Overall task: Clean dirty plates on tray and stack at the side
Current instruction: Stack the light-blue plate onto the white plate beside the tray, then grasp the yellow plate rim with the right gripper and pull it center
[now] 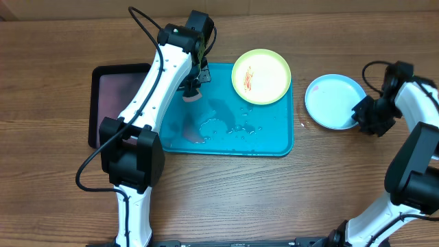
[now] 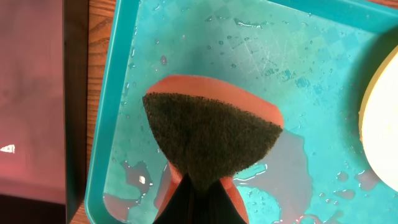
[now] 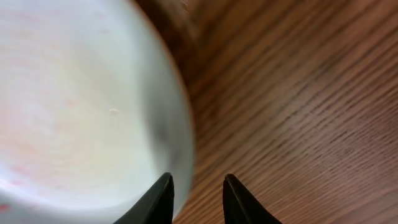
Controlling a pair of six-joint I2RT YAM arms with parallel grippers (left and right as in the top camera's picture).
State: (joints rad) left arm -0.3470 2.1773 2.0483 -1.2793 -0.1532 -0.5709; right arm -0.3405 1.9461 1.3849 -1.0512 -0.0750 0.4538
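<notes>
The turquoise tray [image 1: 274, 145] lies at the table's middle and fills the left wrist view [image 2: 280, 50], wet with pinkish puddles. The yellow-green plate [image 1: 260, 75] with red-orange smears sits in the tray's far right corner; its edge shows in the left wrist view [image 2: 380, 118]. My left gripper [image 1: 192, 88] [image 2: 199, 190] is shut on an orange sponge with a dark scouring face [image 1: 193, 97] [image 2: 211, 137], over the tray's far left part. The light blue plate [image 1: 333, 101] [image 3: 81, 106] lies on the table right of the tray. My right gripper [image 1: 359, 114] [image 3: 196, 186] is open astride its right rim. The white plate is not in view.
A black tray with a pinkish inside [image 1: 116, 96] [image 2: 31, 93] lies against the turquoise tray's left side. Water drops and a pinkish puddle [image 1: 206, 128] cover the turquoise tray's middle. Bare wood table [image 1: 219, 199] runs along the front.
</notes>
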